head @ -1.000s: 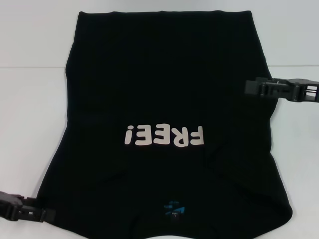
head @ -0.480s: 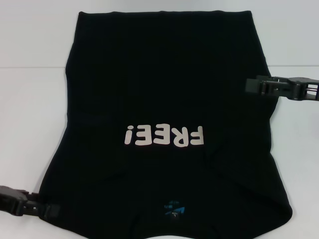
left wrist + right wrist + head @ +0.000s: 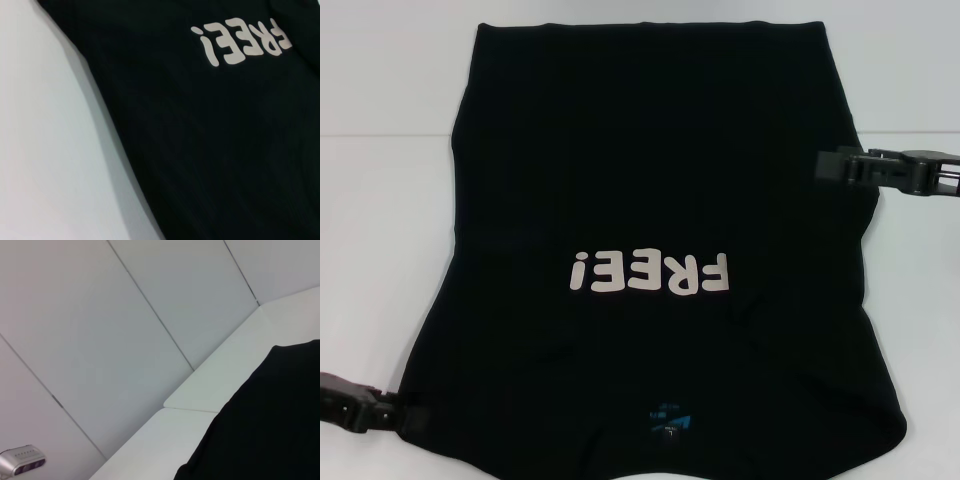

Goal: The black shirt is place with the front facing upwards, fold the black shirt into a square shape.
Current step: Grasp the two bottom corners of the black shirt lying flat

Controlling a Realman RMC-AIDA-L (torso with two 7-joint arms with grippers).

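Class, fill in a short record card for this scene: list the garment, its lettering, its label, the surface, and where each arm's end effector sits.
Garment: large plain black soft cloth T-shirt, spread flat, front up
Lettering: pale "FREE!" print, upside down in the head view
Label: small blue neck label at the near edge
Surface: white table
Left end effector: at the shirt's near left corner
Right end effector: at the shirt's right edge, farther back
Fold progress: no fold visible yet
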